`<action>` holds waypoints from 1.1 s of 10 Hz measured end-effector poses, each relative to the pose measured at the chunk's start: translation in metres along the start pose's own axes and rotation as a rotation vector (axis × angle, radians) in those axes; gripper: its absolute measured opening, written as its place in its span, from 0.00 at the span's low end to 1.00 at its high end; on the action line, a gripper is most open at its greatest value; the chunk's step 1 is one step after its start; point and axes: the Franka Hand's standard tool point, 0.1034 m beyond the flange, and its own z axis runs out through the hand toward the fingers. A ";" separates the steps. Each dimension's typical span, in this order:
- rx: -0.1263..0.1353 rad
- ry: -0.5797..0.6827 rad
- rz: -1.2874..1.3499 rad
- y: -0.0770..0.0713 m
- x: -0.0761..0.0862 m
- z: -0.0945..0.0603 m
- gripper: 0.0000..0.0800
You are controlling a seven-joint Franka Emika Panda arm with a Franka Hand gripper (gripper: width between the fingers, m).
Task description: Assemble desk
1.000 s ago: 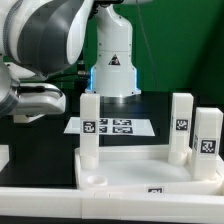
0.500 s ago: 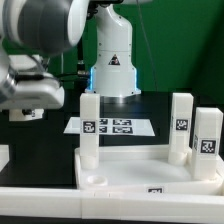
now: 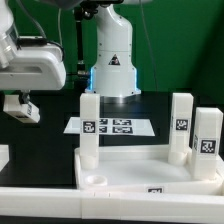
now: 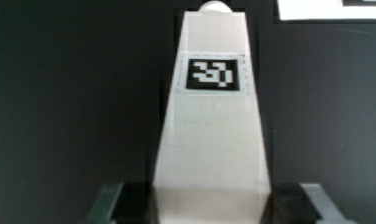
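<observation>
In the wrist view a white square-section leg (image 4: 215,130) with a black-and-white tag runs straight out from between my gripper (image 4: 213,202) fingers (image 4: 114,200), which are shut on its near end. In the exterior view my gripper (image 3: 20,107) hangs at the left, above the black table; the held leg is hard to make out there. The white tabletop (image 3: 150,176) lies at the front with its rim up. Three legs stand upright in its corners: one on the left (image 3: 89,128) and two on the right (image 3: 181,122) (image 3: 207,140).
The marker board (image 3: 110,126) lies flat behind the tabletop, and its corner shows in the wrist view (image 4: 331,8). The white robot base (image 3: 113,55) stands behind it. A white edge (image 3: 3,157) shows at the far left.
The arm's hand has risen and shifted toward the exterior view's left. The tabletop and its standing legs have not moved.
</observation>
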 end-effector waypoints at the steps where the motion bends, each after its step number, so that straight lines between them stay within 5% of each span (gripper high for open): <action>1: -0.004 0.074 0.003 -0.001 0.003 -0.004 0.36; 5: -0.039 0.281 -0.025 -0.026 0.010 -0.077 0.36; 9: -0.067 0.555 -0.012 -0.021 0.020 -0.083 0.36; 11: -0.077 0.604 -0.039 -0.043 0.030 -0.104 0.36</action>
